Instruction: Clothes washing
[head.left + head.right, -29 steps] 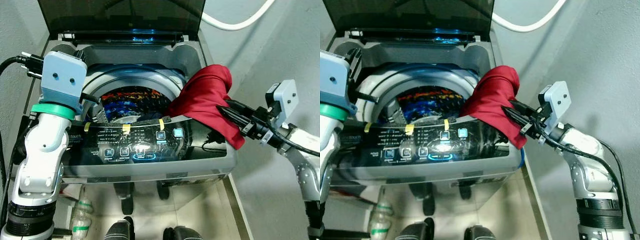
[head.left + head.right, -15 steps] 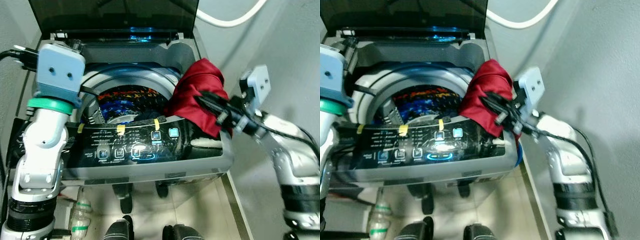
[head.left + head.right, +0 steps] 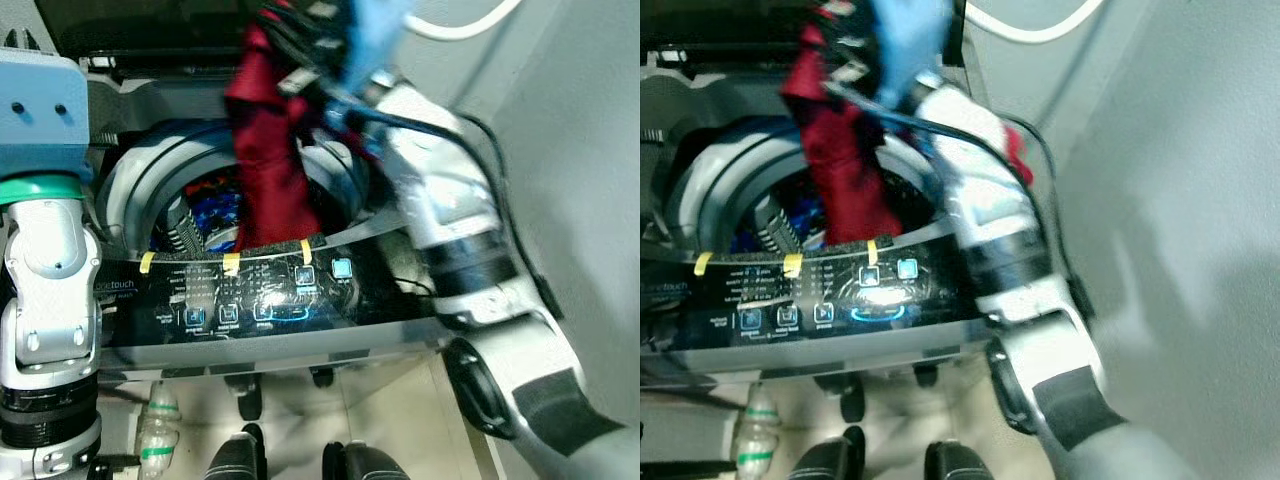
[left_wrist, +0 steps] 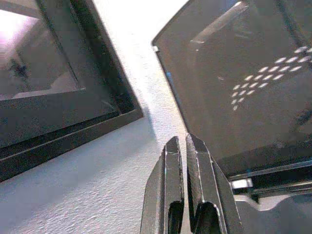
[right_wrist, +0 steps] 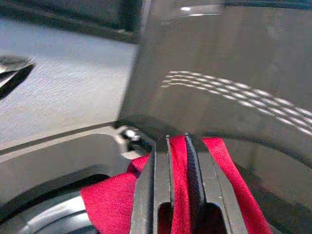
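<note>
A red garment (image 3: 266, 150) hangs down over the open drum (image 3: 150, 185) of the top-loading washing machine (image 3: 300, 325). My right gripper (image 5: 177, 142), blurred near the top of the left eye view (image 3: 290, 40), is shut on the garment's upper end, with red cloth pinched between its fingers (image 5: 161, 161). The garment's lower end reaches the front rim of the drum. Colourful clothes (image 3: 215, 205) lie inside the drum. My left arm (image 3: 45, 250) stands at the washer's left side. My left gripper (image 4: 185, 146) is shut on nothing and points at the wall and the raised lid (image 4: 243, 73).
The dark lid (image 3: 150, 25) stands open at the back. A lit control panel (image 3: 250, 305) with yellow tape strips runs along the front. A white hose (image 3: 465, 25) and a grey wall are to the right. Plastic bottles (image 3: 155, 440) lie on the floor at the left.
My right arm has swung up and to the left, carrying the red garment from the washer's right rim to above the drum. The camera has shifted too.
</note>
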Controlling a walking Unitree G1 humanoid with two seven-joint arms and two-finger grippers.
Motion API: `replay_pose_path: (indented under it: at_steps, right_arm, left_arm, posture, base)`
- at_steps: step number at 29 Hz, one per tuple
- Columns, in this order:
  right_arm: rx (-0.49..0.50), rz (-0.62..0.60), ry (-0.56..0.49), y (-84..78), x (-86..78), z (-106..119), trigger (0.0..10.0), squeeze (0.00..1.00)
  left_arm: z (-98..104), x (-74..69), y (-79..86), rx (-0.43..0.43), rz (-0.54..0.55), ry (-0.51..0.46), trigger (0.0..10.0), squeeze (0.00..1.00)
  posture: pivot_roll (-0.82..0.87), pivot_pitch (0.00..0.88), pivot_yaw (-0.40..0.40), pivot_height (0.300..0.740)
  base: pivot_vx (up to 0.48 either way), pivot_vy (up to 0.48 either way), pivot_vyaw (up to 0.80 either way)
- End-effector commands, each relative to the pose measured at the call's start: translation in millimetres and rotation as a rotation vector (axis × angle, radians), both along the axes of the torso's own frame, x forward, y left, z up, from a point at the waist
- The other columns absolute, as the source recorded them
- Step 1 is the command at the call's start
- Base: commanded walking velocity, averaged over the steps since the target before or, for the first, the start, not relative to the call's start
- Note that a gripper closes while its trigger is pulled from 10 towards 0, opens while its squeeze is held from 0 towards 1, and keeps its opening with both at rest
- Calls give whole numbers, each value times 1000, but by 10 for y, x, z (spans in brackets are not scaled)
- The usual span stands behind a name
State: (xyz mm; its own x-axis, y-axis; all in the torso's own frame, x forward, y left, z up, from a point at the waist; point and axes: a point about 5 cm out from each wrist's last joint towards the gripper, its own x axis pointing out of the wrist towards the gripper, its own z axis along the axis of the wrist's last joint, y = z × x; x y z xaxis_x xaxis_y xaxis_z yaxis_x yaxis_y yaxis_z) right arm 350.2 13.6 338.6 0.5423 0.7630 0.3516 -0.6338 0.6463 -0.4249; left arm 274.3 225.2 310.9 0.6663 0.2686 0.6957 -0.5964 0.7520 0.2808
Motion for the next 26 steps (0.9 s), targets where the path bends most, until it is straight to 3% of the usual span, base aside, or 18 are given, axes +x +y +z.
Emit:
replay_pose_path:
  at_steps: [1,4,5,6,7,12,14,16,17,18,19,20,21,22,23,24,25,26]
  right_arm:
    - [-117,-16,30,69,39,-272,10000,0]
    - [-197,6,19,109,22,-401,10000,0]
    - [-284,85,-12,133,-50,-511,10000,180]
    - [-284,85,-12,133,-50,-511,10000,180]
    - [-340,157,-30,133,-106,-575,10000,1000]
    - [-343,202,-33,76,-126,-569,10000,1000]
    - [-190,289,16,-158,-141,-390,10000,1000]
    - [-190,289,16,-158,-141,-390,10000,1000]
    - [-90,327,31,-293,-164,-267,10000,1000]
    - [-90,327,31,-293,-164,-267,10000,1000]
    - [22,358,31,-464,-209,-120,10000,1000]
    - [22,358,31,-464,-209,-120,10000,1000]
    - [111,383,28,-634,-268,-3,10000,0]
    - [111,383,28,-634,-268,-3,10000,0]
    - [178,405,21,-816,-344,82,10000,0]
    - [178,405,21,-816,-344,82,10000,0]
    - [234,428,14,-987,-425,133,10000,0]
    - [234,428,14,-987,-425,133,10000,0]
  left_arm:
    - [-37,-28,13,-4,20,2,10000,0]
    - [-47,-23,9,-4,20,5,10000,0]
    - [-59,-13,3,-5,18,9,10000,0]
    - [-59,-13,3,-5,18,9,10000,0]
    - [-67,-2,-7,-5,15,13,10000,0]
    - [-73,14,-26,-5,7,18,10000,0]
    - [-78,29,-54,-2,-4,25,10000,0]
    - [-78,29,-54,-2,-4,25,10000,0]
    - [-82,28,-59,0,-5,28,10000,0]
    - [-82,28,-59,0,-5,28,10000,0]
    - [-89,27,-61,1,-8,32,10000,0]
    - [-89,27,-61,1,-8,32,10000,0]
    - [-99,27,-65,3,-11,36,10000,0]
    - [-99,27,-65,3,-11,36,10000,0]
    - [-106,35,-75,3,-19,41,10000,0]
    - [-106,35,-75,3,-19,41,10000,0]
    - [-115,48,-94,4,-33,47,10000,0]
    - [-115,48,-94,4,-33,47,10000,0]
  posture:
    - [41,96,9,740]
    - [34,99,12,740]
    - [31,98,13,740]
    - [31,98,13,740]
    - [26,99,16,740]
    - [26,100,18,740]
    - [34,99,18,740]
    - [34,99,18,740]
    - [35,97,20,740]
    - [35,97,20,740]
    - [34,96,22,740]
    - [34,96,22,740]
    - [28,91,26,740]
    - [28,91,26,740]
    - [25,90,28,740]
    - [25,90,28,740]
    - [22,86,31,740]
    - [22,86,31,740]
  base:
    - [0,0,0]
    - [0,0,0]
    - [0,0,0]
    - [0,0,0]
    - [0,0,0]
    - [0,0,0]
    - [0,0,0]
    - [0,0,0]
    - [0,0,0]
    - [0,0,0]
    - [0,0,0]
    - [0,0,0]
    - [0,0,0]
    - [0,0,0]
    - [0,0,0]
    - [0,0,0]
    - [0,0,0]
    - [0,0,0]
